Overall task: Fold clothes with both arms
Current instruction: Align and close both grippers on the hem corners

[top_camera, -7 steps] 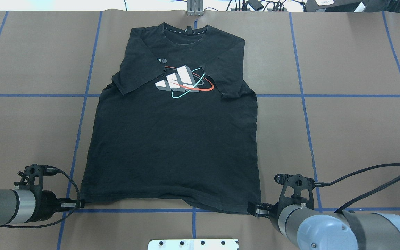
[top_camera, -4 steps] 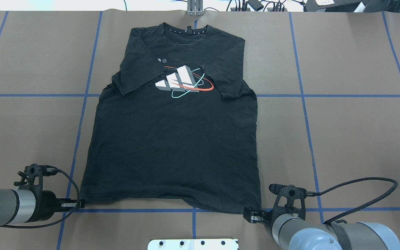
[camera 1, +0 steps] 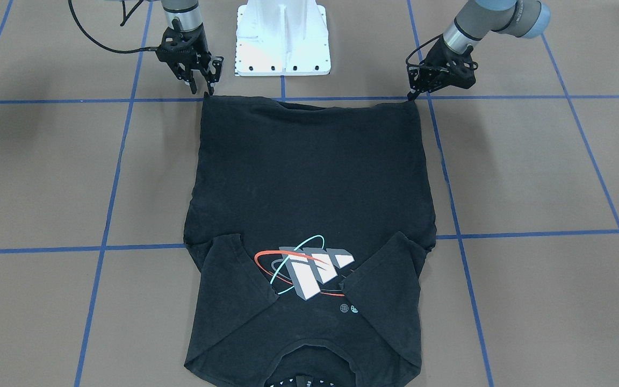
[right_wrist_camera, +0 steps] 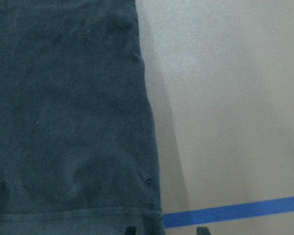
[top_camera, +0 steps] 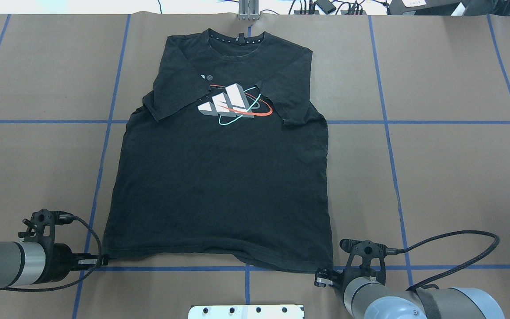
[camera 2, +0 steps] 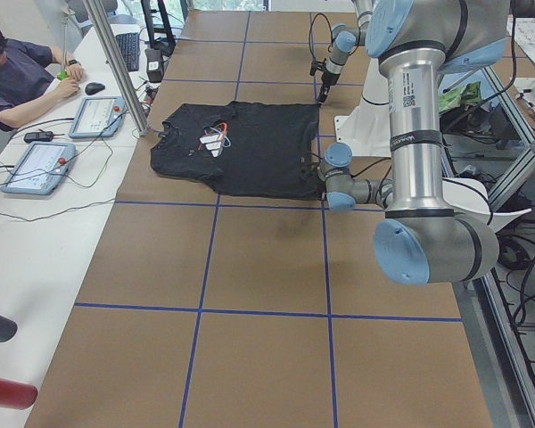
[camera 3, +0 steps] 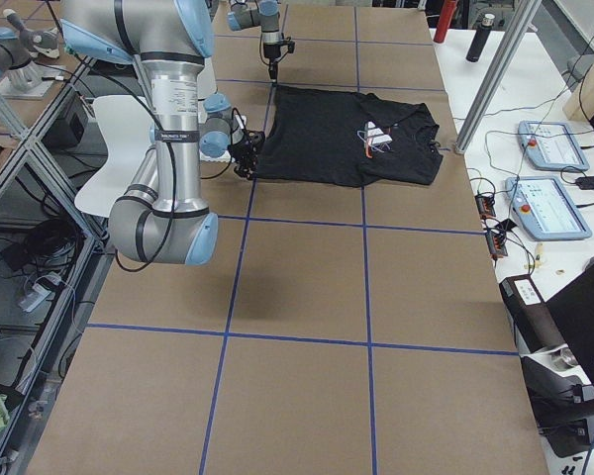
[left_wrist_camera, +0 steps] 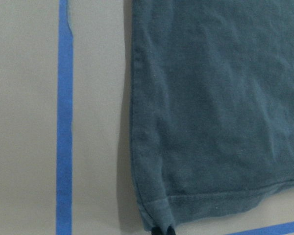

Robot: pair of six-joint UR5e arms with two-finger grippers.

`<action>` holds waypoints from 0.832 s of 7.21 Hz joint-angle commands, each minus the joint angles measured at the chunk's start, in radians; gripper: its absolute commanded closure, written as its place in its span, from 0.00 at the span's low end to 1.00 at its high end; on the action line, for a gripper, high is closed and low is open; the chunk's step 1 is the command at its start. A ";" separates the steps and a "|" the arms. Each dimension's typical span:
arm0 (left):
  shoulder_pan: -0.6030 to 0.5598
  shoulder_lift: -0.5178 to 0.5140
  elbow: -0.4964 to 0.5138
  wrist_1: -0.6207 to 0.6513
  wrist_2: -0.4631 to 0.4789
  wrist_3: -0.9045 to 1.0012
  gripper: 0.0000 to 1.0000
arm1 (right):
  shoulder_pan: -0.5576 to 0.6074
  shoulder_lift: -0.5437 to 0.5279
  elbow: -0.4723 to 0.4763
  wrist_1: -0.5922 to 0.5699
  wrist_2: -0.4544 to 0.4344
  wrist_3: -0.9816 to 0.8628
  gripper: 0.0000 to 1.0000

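Observation:
The black t-shirt [top_camera: 219,186] lies flat and chest up on the brown table, both sleeves folded in over the orbit graphic [top_camera: 235,104], its collar at the far edge. My left gripper [top_camera: 102,260] sits at the hem's near left corner. In the left wrist view its fingertips [left_wrist_camera: 161,230] are pinched together on that corner. My right gripper [top_camera: 320,279] is at the hem's other near corner. Its fingers [right_wrist_camera: 131,230] stand apart in the right wrist view, with the hem edge [right_wrist_camera: 147,215] between them. The front-facing view shows the right gripper [camera 1: 203,87] open and the left gripper [camera 1: 410,97] touching the cloth.
The white pedestal base [camera 1: 282,37] stands between the arms, just behind the hem. Blue tape lines [top_camera: 388,122] grid the table. A metal post [top_camera: 248,11] rises past the collar. A person [camera 2: 18,76] sits at a side table with tablets [camera 2: 40,165].
My right arm has drawn back toward the robot's base and slightly inward, and its gripper now sits lower at the hem corner. The left arm and the shirt have not moved.

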 commanded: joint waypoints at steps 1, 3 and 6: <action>0.000 0.000 0.000 0.000 0.000 0.000 1.00 | 0.001 -0.001 -0.001 -0.001 0.000 -0.002 0.54; 0.000 0.002 0.000 0.000 0.000 0.000 1.00 | 0.003 0.001 -0.003 0.000 0.000 -0.007 0.55; 0.000 0.000 0.000 0.000 -0.001 0.000 1.00 | 0.005 0.001 -0.003 0.000 0.000 -0.010 0.56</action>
